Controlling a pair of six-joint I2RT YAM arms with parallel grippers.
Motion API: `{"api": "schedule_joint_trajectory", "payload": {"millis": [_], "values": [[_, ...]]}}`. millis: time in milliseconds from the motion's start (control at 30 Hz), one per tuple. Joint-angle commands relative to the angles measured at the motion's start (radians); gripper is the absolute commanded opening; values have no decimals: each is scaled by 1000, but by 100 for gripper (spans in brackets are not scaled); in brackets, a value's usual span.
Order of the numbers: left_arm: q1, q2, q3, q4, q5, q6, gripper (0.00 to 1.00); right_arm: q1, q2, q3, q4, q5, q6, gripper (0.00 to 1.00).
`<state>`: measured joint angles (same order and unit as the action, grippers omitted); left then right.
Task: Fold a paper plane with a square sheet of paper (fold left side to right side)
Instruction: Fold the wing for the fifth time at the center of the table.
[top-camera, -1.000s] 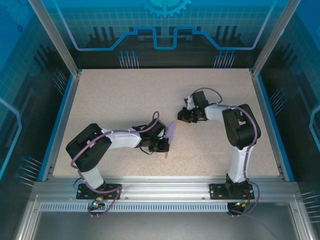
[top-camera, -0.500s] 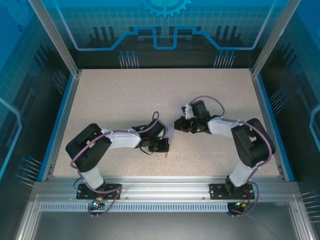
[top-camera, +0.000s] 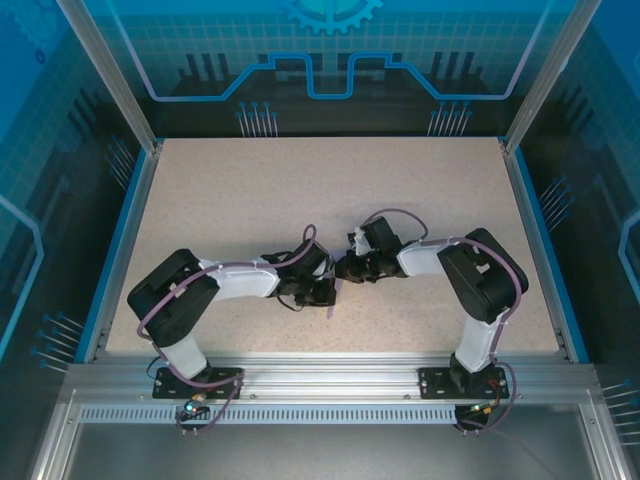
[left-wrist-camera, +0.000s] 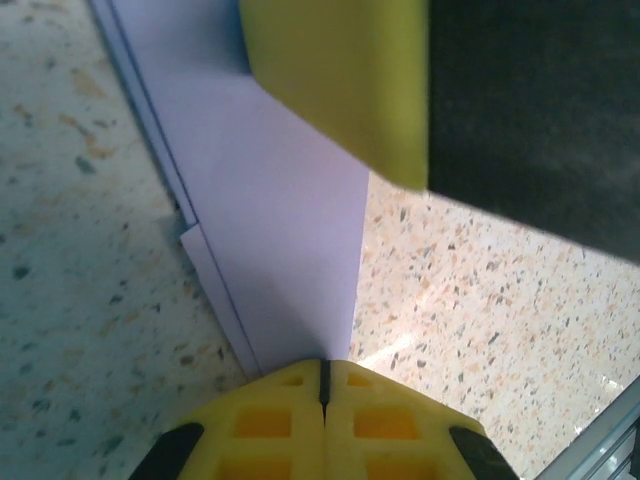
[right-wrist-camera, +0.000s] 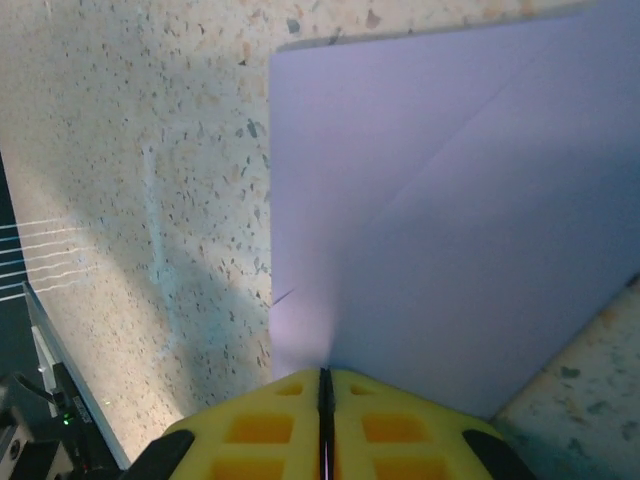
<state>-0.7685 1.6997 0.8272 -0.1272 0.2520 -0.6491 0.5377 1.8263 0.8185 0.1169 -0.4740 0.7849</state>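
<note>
The square sheet of paper (left-wrist-camera: 280, 200) is lavender, folded into layers, with a diagonal crease on its face (right-wrist-camera: 450, 220). It lies flat on the speckled table between the two arms; from above just a thin sliver of the paper (top-camera: 333, 304) shows. My left gripper (left-wrist-camera: 323, 365) is shut on its narrow lower end. My right gripper (right-wrist-camera: 323, 372) is shut on another edge of the same paper. In the top view the left gripper (top-camera: 328, 292) and right gripper (top-camera: 346, 268) nearly touch at the table's middle. A yellow finger (left-wrist-camera: 340, 80) of the right gripper hangs over the paper in the left wrist view.
The speckled table (top-camera: 250, 190) lies open behind and beside the arms. A blue rim (top-camera: 128, 240) and metal posts bound it. The aluminium rail (top-camera: 330, 372) with both arm bases runs along the near edge.
The right arm has swung left and down toward the left gripper, bringing its gripper onto the paper. The left arm has stayed almost still, and less of the paper shows from above.
</note>
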Motion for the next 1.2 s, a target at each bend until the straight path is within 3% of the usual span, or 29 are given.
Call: {"api": "schedule_joint_trajectory", "payload": {"millis": [0,167,367,1167], "values": [[-4,-57,-12,-84,23,5,0,14,38,2,-79,42,8,10],[-3,-128,-3,-76,73,4,0,13,50,13,-133,74,-4,10],[-3,-97,-5,-1,168,-30,0,16,50,17,-142,77,-10,9],[24,12,-111,115,193,-105,0,13,49,46,-228,113,-46,9]]}}
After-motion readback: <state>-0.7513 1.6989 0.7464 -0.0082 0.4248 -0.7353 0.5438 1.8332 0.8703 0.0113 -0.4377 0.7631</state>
